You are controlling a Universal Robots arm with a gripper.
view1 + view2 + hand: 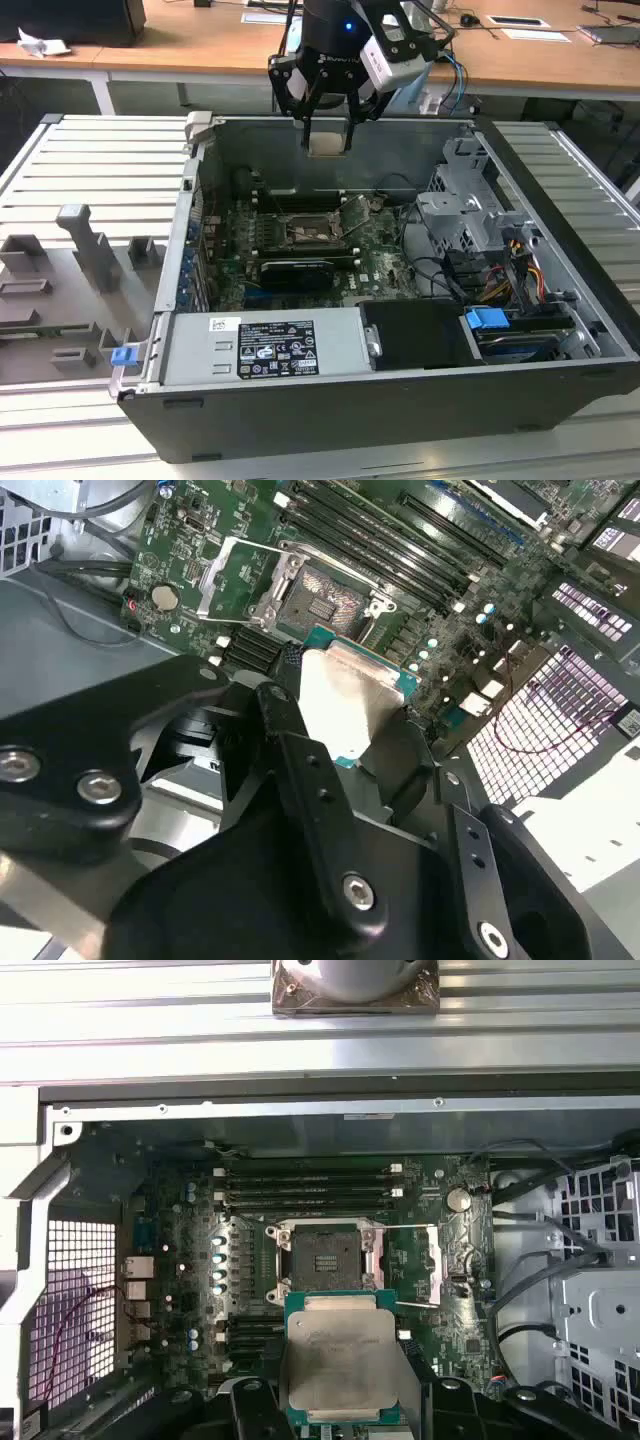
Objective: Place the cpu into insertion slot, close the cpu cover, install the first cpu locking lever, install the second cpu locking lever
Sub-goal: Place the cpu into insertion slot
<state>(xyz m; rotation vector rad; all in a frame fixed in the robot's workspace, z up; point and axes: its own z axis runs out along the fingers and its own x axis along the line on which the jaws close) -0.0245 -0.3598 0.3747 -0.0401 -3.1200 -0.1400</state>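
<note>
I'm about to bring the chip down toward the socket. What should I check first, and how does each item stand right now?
1. Grip: the black gripper is shut on the small flat square silver-grey cpu: ok.
2. The square dark insertion slot with its silvery rim has nothing lying in it: ok.
3. The thin silvery square-frame cpu cover is swung open, off the slot: ok.
4. Cpu lined up over the slot: cannot tell; it hangs well above the green board.
5. Chip orientation against the slot: cannot tell.
</note>
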